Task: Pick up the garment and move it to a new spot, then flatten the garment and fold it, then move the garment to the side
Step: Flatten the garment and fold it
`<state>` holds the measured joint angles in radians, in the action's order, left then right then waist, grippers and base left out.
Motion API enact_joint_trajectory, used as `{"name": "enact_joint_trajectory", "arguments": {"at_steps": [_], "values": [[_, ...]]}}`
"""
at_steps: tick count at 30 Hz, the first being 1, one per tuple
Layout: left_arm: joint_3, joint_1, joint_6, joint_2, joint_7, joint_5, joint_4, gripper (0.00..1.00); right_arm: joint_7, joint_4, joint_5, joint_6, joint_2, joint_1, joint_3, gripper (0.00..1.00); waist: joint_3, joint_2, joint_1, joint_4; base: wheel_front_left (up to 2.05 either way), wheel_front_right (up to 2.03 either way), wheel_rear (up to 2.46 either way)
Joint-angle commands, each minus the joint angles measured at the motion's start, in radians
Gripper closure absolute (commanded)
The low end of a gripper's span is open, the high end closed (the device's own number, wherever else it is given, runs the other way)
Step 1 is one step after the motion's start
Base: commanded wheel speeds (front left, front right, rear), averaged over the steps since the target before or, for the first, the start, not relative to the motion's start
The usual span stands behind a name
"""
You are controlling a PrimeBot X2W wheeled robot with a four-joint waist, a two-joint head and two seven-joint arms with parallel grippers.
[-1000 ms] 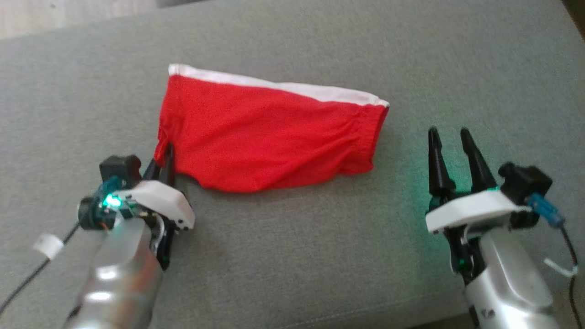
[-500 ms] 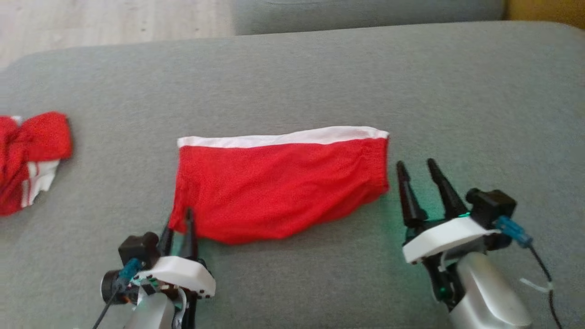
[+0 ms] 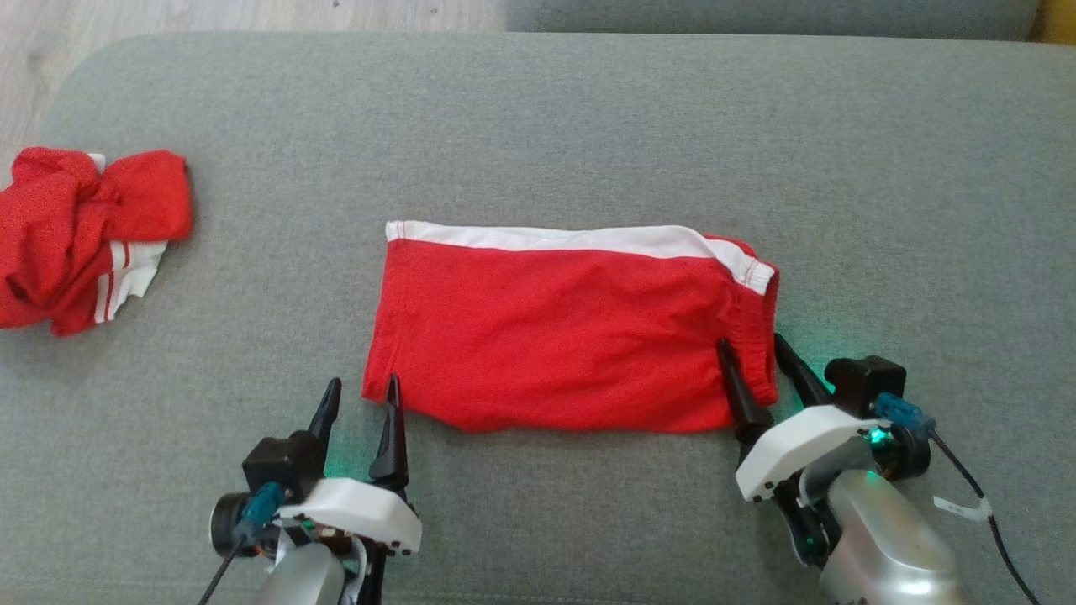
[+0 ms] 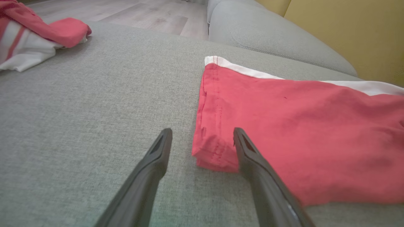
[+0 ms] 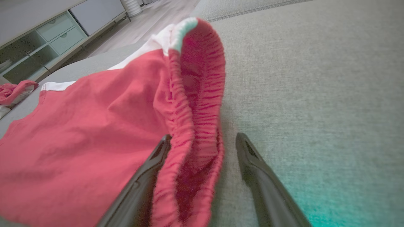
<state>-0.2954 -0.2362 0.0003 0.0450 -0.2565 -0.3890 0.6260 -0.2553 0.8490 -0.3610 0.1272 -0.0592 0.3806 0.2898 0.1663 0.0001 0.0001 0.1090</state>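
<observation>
Released since a moment ago, the near-left corner of the red garment (image 3: 572, 336) now lies free, and the left gripper (image 3: 362, 386) has spread its fingers wide with nothing in them. In the head view the garment lies flat at the centre of the frame on a grey sofa cushion (image 3: 588, 126), its white band along the upper edge. The right gripper (image 3: 750, 344), at the lower right, stands wide open with the gathered waistband end between its fingers, not pinched. A crumpled red-and-white cloth (image 3: 76, 235) sits at the far left of the frame, and pale wood floor (image 3: 210, 13) shows along the top left.

In the left wrist view the folded hem corner rests between the spread fingers, close to the right-hand one. A second cushion (image 4: 268, 34) and a yellow wall (image 4: 347, 25) fill the upper right.

In the right wrist view the elastic waistband stands up loosely between the parted fingers. A low cabinet (image 5: 63, 22) with drawers stands in the upper left.
</observation>
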Motion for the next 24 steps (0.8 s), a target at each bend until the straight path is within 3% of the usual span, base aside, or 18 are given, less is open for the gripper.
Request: {"name": "enact_joint_trajectory", "arguments": {"at_steps": [1, 4, 6, 10, 19, 24], "values": [[0.024, -0.020, 0.005, 0.005, -0.005, -0.003, -0.033, 0.00, -0.006, 0.002, -0.005, 0.003, 0.009, 0.019, 0.020, 0.00, 0.004, -0.0001, -0.0001, 0.004, 0.00, 0.00, 0.00], [0.026, -0.018, 0.008, 0.005, -0.005, 0.000, -0.042, 0.00, -0.006, 0.043, -0.045, 0.003, 0.009, 0.011, 0.044, 0.00, 0.007, -0.0001, -0.0001, 0.006, 0.00, 0.00, 0.00], [0.030, -0.015, 0.010, 0.005, -0.005, 0.003, -0.049, 0.00, -0.006, 0.044, -0.082, 0.003, 0.009, 0.008, 0.071, 1.00, 0.007, -0.0001, -0.0001, 0.004, 0.00, 0.00, 0.00], [0.043, -0.004, 0.012, 0.005, -0.005, 0.010, -0.057, 0.00, -0.006, 0.033, -0.124, 0.003, 0.009, 0.016, 0.051, 1.00, 0.001, -0.0001, -0.0001, -0.011, 0.00, 0.00, 0.00], [0.051, 0.017, 0.008, 0.005, -0.005, 0.011, -0.061, 0.00, -0.006, -0.008, -0.004, 0.003, -0.051, 0.049, -0.223, 1.00, -0.026, -0.0001, -0.0001, -0.042, 0.00, 0.00, 0.00], [0.033, 0.029, 0.004, 0.005, -0.005, 0.005, -0.053, 0.00, -0.006, -0.056, -0.006, 0.003, -0.021, 0.075, -0.195, 1.00, -0.041, -0.0001, -0.0001, -0.042, 0.00, 0.00, 0.00]]}}
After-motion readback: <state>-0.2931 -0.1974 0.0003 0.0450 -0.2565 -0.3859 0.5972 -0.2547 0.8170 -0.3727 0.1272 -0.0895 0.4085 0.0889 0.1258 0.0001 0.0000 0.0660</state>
